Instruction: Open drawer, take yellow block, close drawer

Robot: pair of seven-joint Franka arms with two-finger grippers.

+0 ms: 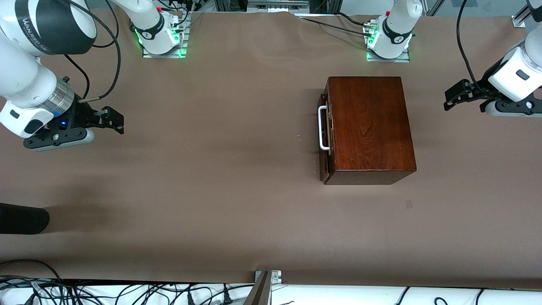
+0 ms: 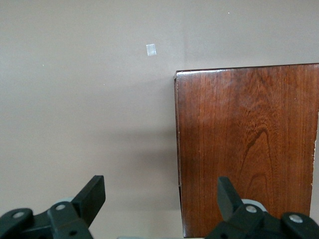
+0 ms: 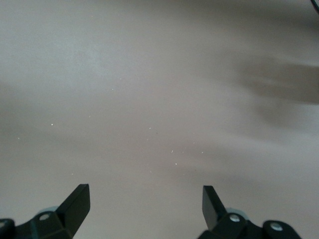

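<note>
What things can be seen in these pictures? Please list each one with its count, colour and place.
wooden box: one, glossy dark reddish-brown, on the table toward the left arm's end.
drawer: one, dark front, shut or nearly shut in the box, facing the right arm's end.
handle: one, white bar, on the drawer front.
yellow block: none visible.
table: one, brown covering.
cables: several, black, along the table edge nearest the front camera.
left gripper: one, black fingers open, above the table beside the box, waiting.
right gripper: one, black fingers open, above bare table at its own end, waiting.
</note>
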